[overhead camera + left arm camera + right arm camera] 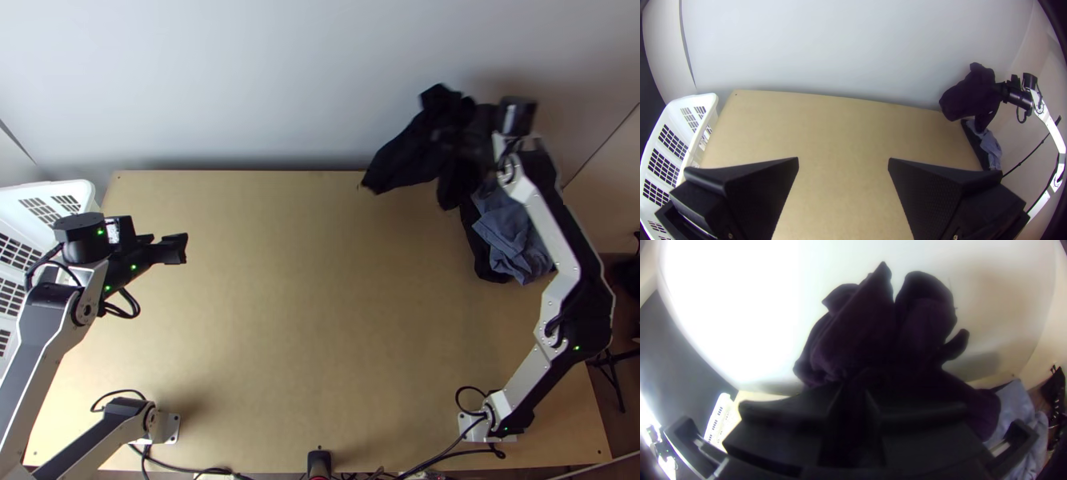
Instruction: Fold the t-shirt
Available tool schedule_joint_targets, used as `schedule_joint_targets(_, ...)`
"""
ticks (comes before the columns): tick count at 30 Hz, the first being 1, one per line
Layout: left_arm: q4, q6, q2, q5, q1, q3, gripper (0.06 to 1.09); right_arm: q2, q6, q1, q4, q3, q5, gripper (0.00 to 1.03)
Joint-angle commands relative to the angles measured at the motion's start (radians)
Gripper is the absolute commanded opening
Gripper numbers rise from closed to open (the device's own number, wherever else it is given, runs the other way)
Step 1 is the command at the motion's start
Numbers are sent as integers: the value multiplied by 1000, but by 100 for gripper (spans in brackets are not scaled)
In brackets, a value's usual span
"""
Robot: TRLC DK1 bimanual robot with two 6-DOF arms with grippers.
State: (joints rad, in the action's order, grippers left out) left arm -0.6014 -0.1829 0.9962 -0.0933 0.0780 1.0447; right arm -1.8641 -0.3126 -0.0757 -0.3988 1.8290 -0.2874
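L fingers [174,250]: wide apart, basket [80,187] behind. R fingers [470,146]: closed on dk tee [404,158], bunched, hanging past & below tips. Blue-grey cloth [506,226]: lower, nr R fingers.

Legible writing: none, nor any brand, number or sign that can be read.
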Motion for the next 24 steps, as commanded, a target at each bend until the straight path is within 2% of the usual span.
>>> schedule_joint_targets(1,26,-1,21,0,9,-8,104,-4,15,139,-57,142,2,3)
schedule_joint_targets(6,38,-7,33,0,26,-11,104,-14,32,235,-84,228,16,3)
schedule_joint_targets(14,66,-7,36,-2,32,-41,104,-12,135,341,-104,219,76,3)
schedule_joint_targets(24,68,3,35,-17,31,-66,104,59,175,398,-92,29,108,3)
